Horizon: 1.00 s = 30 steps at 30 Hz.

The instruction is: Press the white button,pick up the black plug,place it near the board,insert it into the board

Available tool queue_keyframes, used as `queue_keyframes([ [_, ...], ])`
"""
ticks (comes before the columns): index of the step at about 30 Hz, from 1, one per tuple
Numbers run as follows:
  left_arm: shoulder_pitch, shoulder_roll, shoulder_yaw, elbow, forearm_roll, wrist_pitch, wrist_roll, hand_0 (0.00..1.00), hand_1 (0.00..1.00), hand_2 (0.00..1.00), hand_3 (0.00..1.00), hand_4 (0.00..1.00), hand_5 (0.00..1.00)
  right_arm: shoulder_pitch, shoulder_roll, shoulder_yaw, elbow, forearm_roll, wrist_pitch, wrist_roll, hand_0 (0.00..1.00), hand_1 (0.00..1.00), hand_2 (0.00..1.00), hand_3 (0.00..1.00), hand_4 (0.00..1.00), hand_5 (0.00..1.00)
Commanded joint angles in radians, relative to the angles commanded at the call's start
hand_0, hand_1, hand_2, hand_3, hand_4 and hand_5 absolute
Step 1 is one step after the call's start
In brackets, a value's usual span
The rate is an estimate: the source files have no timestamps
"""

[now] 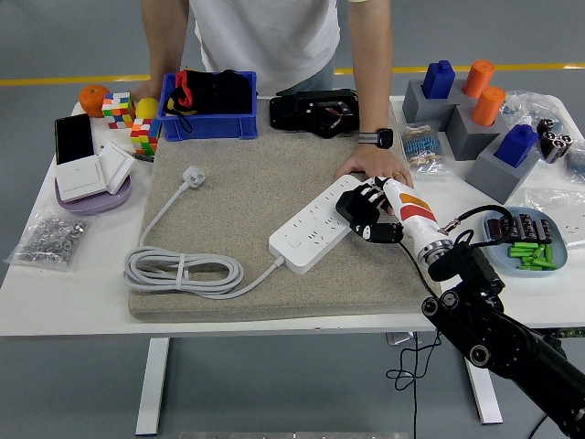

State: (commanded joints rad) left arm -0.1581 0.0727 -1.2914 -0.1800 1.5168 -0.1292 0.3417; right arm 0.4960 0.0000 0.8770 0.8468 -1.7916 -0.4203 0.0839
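The white power strip (pixel 306 234) lies aslant on the grey mat (pixel 238 197), its white button (pixel 295 243) near the left end where the cord leaves. My right hand (pixel 367 216) rests on the strip's right end, fingers curled down around a small dark piece that looks like the black plug, set against the last sockets. The hand hides most of the plug. A person's hand (pixel 368 167) lies flat on the mat just behind my hand, touching the strip's far end. My left arm is out of view.
The strip's grey cord (pixel 183 270) is coiled at the mat's front left, its white plug (pixel 193 174) further back. A blue bin (pixel 208 105) and a black device (pixel 313 112) stand behind. A dish of green parts (pixel 528 249) sits at the right.
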Motion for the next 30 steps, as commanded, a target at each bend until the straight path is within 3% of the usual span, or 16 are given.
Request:
queue_keyframes([
  [2, 0.000, 0.000, -0.001, 0.000, 0.003, 0.000, 0.000, 0.684, 0.677, 0.659, 0.687, 0.569, 0.195, 0.000, 0.000, 0.001, 0.001, 0.001, 0.003, -0.003, 0.561, 0.582, 0.565, 0.625, 0.943, 0.070],
  [3, 0.000, 0.000, -0.001, 0.000, 0.004, -0.001, 0.000, 0.684, 0.676, 0.659, 0.687, 0.570, 0.193, -0.001, 0.000, 0.001, 0.002, 0.001, 0.005, -0.004, 0.624, 0.630, 0.614, 0.638, 0.979, 0.105],
  [14, 0.003, -0.001, -0.004, 0.000, 0.008, 0.000, 0.001, 0.684, 0.677, 0.659, 0.688, 0.570, 0.194, -0.004, 0.000, 0.004, 0.012, -0.001, 0.011, -0.008, 0.629, 0.635, 0.622, 0.643, 0.990, 0.119],
  [30, 0.002, -0.001, -0.009, 0.000, 0.009, 0.000, 0.001, 0.684, 0.677, 0.659, 0.686, 0.570, 0.191, 0.006, 0.000, 0.027, -0.009, -0.011, -0.028, 0.014, 0.539, 0.511, 0.516, 0.602, 0.927, 0.081],
])
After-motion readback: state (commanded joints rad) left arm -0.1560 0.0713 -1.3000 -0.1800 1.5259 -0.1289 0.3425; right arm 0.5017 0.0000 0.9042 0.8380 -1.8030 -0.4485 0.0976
